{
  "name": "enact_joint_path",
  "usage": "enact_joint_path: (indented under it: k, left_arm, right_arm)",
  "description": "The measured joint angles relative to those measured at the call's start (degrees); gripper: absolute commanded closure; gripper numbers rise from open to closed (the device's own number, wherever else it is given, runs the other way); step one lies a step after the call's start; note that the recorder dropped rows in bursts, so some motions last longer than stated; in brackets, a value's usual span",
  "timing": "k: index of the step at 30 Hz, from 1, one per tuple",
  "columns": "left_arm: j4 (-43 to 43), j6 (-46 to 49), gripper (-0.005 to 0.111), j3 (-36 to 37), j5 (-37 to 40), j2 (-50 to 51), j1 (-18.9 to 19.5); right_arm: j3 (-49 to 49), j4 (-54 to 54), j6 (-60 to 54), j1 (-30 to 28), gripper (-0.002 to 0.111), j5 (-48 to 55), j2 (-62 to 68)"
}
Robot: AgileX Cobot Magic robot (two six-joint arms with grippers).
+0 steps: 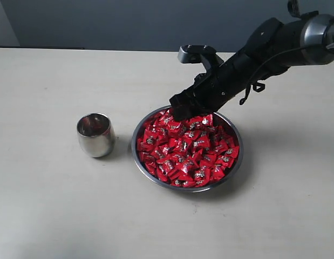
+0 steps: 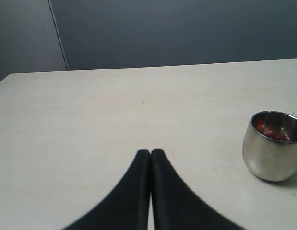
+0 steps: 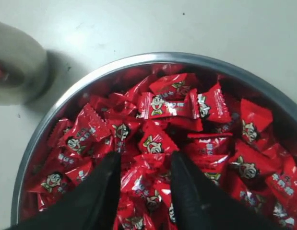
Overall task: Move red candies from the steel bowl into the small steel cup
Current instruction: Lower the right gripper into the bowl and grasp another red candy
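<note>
Hovering my right fingers (image 3: 98,191) parted over the candies (image 3: 158,143) in the bowl (image 3: 138,58), I'd sink them around one wrapper before pinching — left fingers (image 2: 134,191) closed.

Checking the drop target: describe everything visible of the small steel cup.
The small steel cup is a handleless, rounded tumbler of polished silver metal, upright on the table, left of the steel bowl in the exterior view and apart from it. Red shows inside; candy or reflection, unclear. Only the table touches it.
</note>
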Motion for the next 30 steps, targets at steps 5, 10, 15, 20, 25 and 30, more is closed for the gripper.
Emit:
enact_joint_path:
  k: [5, 10, 15, 20, 25, 30]
  left_arm:
    - [0.00, 0.00, 0.106, 0.00, 0.00, 0.00, 0.00]
    - [0.00, 0.00, 0.106, 0.00, 0.00, 0.00, 0.00]
    - [0.00, 0.00, 0.106, 0.00, 0.00, 0.00, 0.00]
    - [0.00, 0.00, 0.106, 0.00, 0.00, 0.00, 0.00]
    - [0.00, 0.00, 0.106, 0.00, 0.00, 0.00, 0.00]
    - [0.00, 0.00, 0.106, 0.00, 0.00, 0.00, 0.00]
  right_arm:
    - [-0.52, -1.92, 0.11, 0.00, 0.073, -0.36, 1.33]
    - [-4.11, -4.27, 0.32, 0.00, 0.073, 1.46, 2.38]
    - [-8.16, -5.78, 0.59, 0.00, 0.073, 5.04, 4.40]
    - [-11.20, -9.12, 0.82, 0.00, 0.073, 9.82, 6.53]
    - [-11.70, -10.54, 1.32, 0.00, 0.073, 11.44, 6.75]
    - [-11.70, -12.24, 1.43, 0.00, 0.073, 12.06, 6.88]
